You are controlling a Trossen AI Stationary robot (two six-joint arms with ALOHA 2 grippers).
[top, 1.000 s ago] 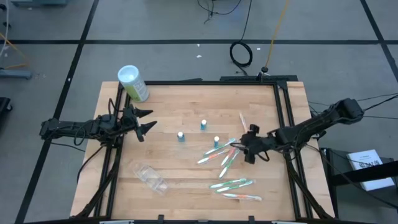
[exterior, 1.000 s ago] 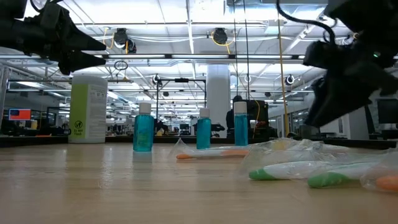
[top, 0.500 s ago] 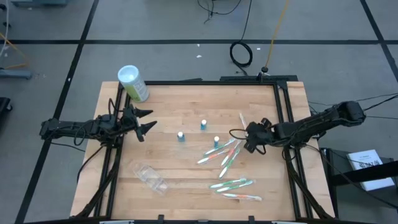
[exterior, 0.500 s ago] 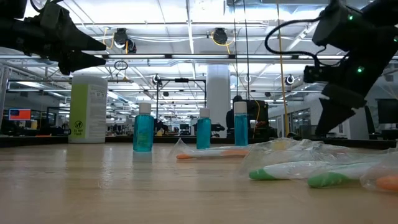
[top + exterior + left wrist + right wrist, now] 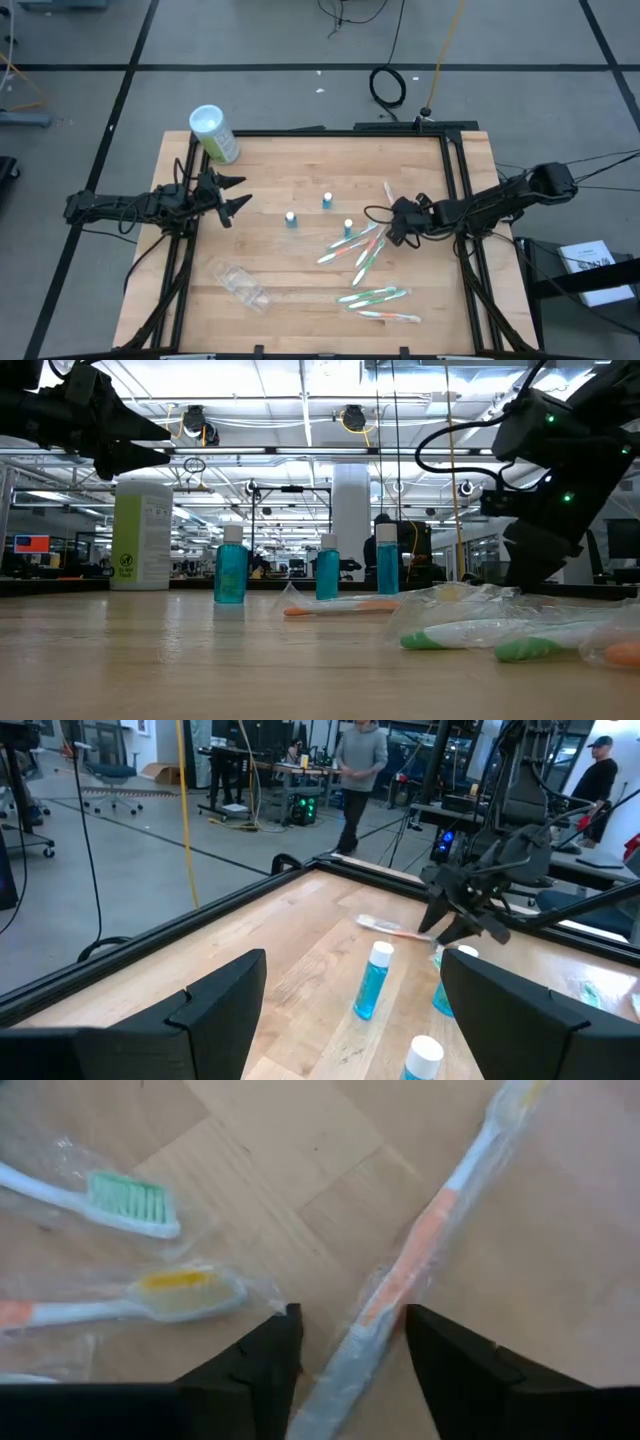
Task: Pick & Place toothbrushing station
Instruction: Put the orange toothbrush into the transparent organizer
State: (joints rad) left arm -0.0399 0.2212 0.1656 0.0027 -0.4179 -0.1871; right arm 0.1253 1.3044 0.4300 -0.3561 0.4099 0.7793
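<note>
Because the right gripper has its camera nearly on the wood, that close view tells most: its two dark fingers stand apart, one on each side of a wrapped orange-handled toothbrush lying flat on the counter, not yet pinching it. I would judge they straddle it that way so that closing will catch the slim handle across its width. Just beside lie a green-bristled brush and a yellow-headed one, still in their clear wrappers.

From above, what the close view cannot give becomes plain: the right gripper sits at the upper end of a loose fan of toothbrushes, more brushes lie nearer the front edge, the clear holder is well apart at front left, and three white-capped blue tubes stand between the arms.

The table-height view shows the tubes upright. Farther off, the left gripper waits at the left edge, fingers spread wide and empty, near the green canister.
</note>
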